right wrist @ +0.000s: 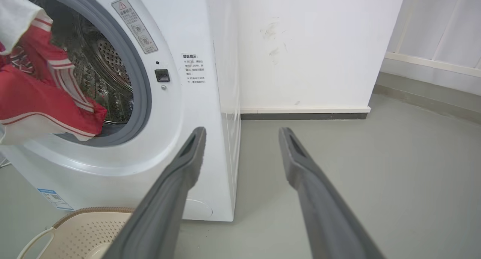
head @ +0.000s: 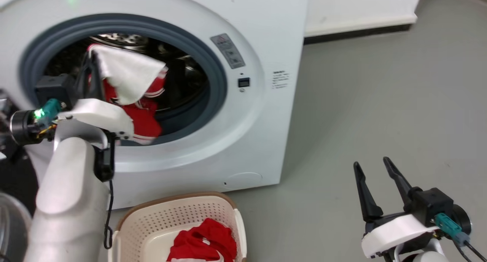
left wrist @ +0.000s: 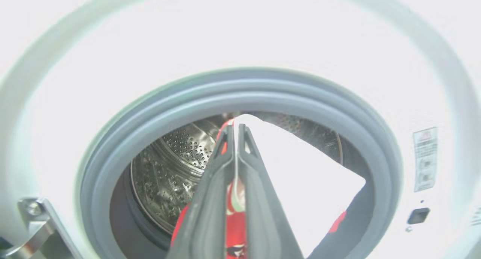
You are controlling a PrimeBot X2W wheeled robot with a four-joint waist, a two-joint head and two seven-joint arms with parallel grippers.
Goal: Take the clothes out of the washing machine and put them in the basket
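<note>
The white washing machine [head: 262,102] stands with its grey-ringed port [head: 217,83] uncovered. My left gripper [head: 93,58] is at the port, shut on a red and white garment [head: 129,77] that hangs from its tips down over the port's lower lip. In the left wrist view the left gripper [left wrist: 236,128] pinches the garment [left wrist: 300,184] in front of the steel drum [left wrist: 176,165]. Another red garment [head: 203,241] lies in the cream basket [head: 179,212] on the floor below the port. My right gripper [head: 374,167] hovers open and empty at the lower right. The held garment [right wrist: 41,101] also shows in the right wrist view.
Grey floor [head: 380,102] stretches to the right of the machine. A white wall with a dark skirting [right wrist: 304,115] runs behind it. A metal door hinge [left wrist: 35,214] sits at the port's left. The basket's rim [right wrist: 86,212] lies close under the machine's front.
</note>
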